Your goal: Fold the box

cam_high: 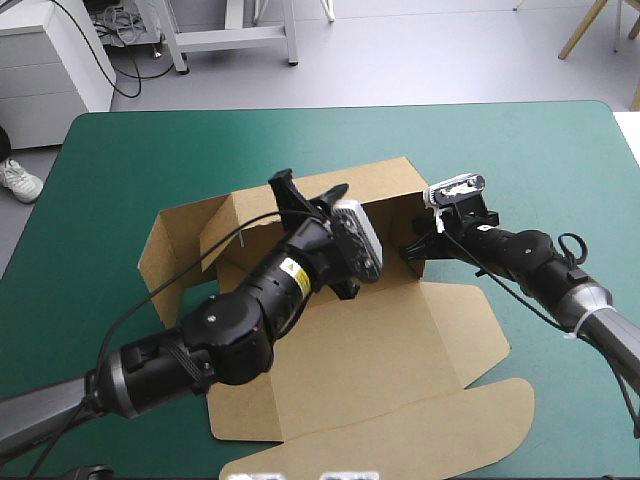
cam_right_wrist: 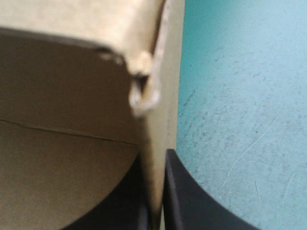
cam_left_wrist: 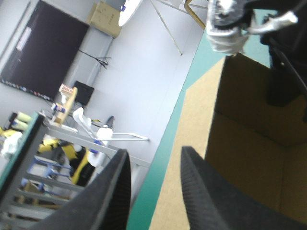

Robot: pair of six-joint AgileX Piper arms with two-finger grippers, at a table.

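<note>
The brown box (cam_high: 380,330) lies in mid-table, its back wall (cam_high: 385,185) raised and its lid flat toward the near edge. My left gripper (cam_high: 312,192) hovers open over the back wall's top edge. In the left wrist view its fingers (cam_left_wrist: 115,196) stand apart, with a strip of teal-green cover and the box (cam_left_wrist: 254,124) ahead of them. My right gripper (cam_high: 414,248) is at the box's right side wall. In the right wrist view, that gripper (cam_right_wrist: 154,201) is all but shut, with the upright board wall (cam_right_wrist: 160,86) pinched between its fingers.
A left side flap (cam_high: 178,245) stands half raised, and a rounded lid tab (cam_high: 420,440) reaches toward the table's near edge. Teal-green cover (cam_high: 540,170) lies bare to the right of the box and behind it.
</note>
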